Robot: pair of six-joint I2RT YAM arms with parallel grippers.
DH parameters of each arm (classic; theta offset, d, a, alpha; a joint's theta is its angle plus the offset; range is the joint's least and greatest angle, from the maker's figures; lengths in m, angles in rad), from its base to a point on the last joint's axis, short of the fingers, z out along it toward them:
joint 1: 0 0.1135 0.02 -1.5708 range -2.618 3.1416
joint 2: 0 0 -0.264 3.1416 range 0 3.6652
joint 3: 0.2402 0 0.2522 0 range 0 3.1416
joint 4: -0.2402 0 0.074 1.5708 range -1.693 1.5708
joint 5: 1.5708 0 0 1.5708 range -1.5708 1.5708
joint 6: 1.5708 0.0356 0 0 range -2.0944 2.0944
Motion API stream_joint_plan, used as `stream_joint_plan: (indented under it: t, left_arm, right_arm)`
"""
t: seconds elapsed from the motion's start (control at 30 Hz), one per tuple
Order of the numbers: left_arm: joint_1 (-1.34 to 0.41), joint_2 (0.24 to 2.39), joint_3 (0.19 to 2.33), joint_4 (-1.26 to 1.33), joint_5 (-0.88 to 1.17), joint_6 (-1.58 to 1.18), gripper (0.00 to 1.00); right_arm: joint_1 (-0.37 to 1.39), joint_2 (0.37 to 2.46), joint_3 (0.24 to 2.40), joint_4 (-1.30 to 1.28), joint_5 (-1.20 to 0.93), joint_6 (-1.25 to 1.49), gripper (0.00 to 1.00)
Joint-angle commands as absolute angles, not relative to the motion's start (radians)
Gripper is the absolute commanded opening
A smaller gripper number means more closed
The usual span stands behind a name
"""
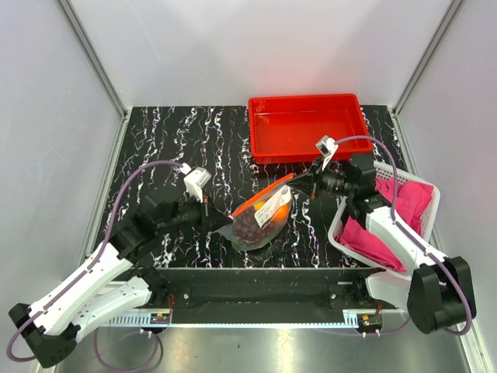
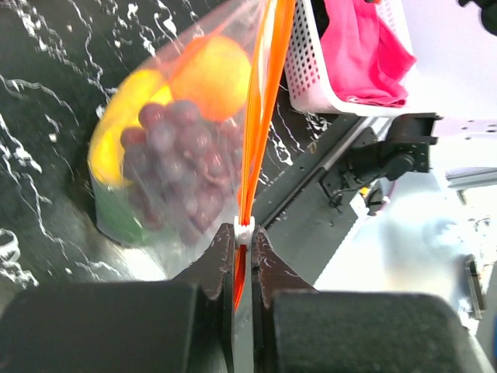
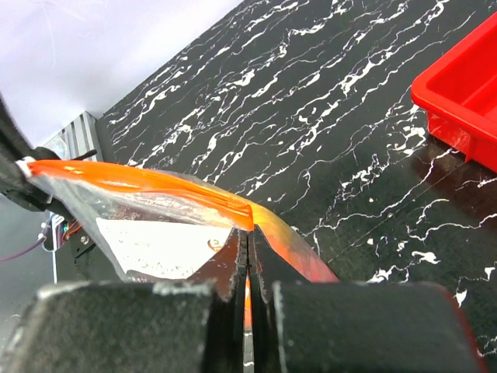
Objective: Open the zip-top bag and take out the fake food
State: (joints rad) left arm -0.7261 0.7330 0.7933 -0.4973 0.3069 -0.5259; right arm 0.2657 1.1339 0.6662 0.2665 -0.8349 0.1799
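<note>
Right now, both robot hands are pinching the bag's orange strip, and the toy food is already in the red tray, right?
Not quite. The fake food is inside the zip-top bag, not in the red tray; the left wrist view shows it best. The left gripper and right gripper do both pinch the orange strip.
</note>
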Motion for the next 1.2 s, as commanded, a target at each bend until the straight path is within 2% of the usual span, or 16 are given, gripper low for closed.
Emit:
stream_joint_plan:
  t: [0.0,0.13,0.37,0.57,0.67,0.7,0.87,1.0,1.17]
  left_arm:
    - [-0.721,0.654,0.782,-0.529,0.337,-0.606,0.00]
    - [-0.721,0.621,0.750,-0.508,0.388,-0.675,0.00]
    - [-0.753,0.571,0.588,-0.237,0.480,-0.854,0.00]
    - [-0.897,0.644,0.595,-0.111,0.374,-0.887,0.00]
    - [-0.931,0.715,0.626,-0.074,0.344,-0.884,0.00]
    - [-0.940,0.751,0.636,-0.071,0.330,-0.881,0.00]
    - [-0.959,0.801,0.675,-0.049,0.275,-0.873,0.00]
    - [-0.960,0.815,0.675,-0.008,0.264,-0.880,0.00]
    - [-0.969,0.870,0.701,0.020,0.278,-0.882,0.00]
  right_arm:
    - [0.222,1.189,0.741,0.359,-0.747,0.156,0.00]
    - [0.222,1.261,0.796,0.345,-0.755,0.164,0.00]
    - [0.221,1.298,0.853,0.310,-0.750,0.184,0.00]
    - [0.232,1.298,0.914,0.169,-0.738,0.230,0.00]
    - [0.241,1.263,0.919,0.068,-0.668,0.313,0.13]
    - [0.244,1.238,0.916,0.042,-0.641,0.342,0.26]
    - [0.244,1.174,0.920,-0.168,-0.569,0.495,0.57]
    - [0.242,1.123,0.917,-0.238,-0.583,0.619,0.60]
    - [0.245,1.098,0.865,-0.226,-0.644,0.762,0.56]
